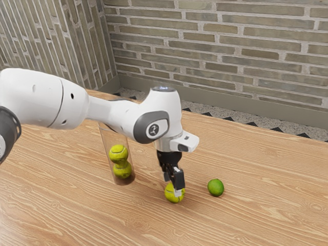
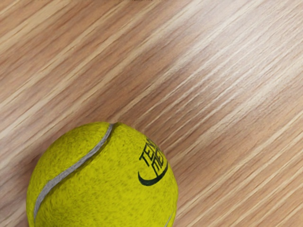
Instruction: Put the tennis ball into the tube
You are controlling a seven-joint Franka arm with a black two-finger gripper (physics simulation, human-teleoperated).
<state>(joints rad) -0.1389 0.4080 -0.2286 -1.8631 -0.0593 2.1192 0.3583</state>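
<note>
The black gripper (image 1: pixel 172 186) points down over a yellow-green tennis ball (image 1: pixel 171 194) on the table. Its fingers stand apart; the nearer one passes in front of the ball and the other is at its far side, partly hidden. The wrist view has the same ball (image 2: pixel 102 177) large at the lower edge, with a grey seam and dark lettering, off-centre under the hand. A clear tube (image 1: pixel 106 142) stands toward the exterior view's left, holding two stacked tennis balls (image 1: pixel 119 153); the arm covers part of its top.
A small green lime-like fruit (image 1: pixel 216 187) lies on the wooden table (image 1: pixel 256 215), beside the gripper toward the exterior view's right. Behind the table is a brick wall (image 1: pixel 230 46).
</note>
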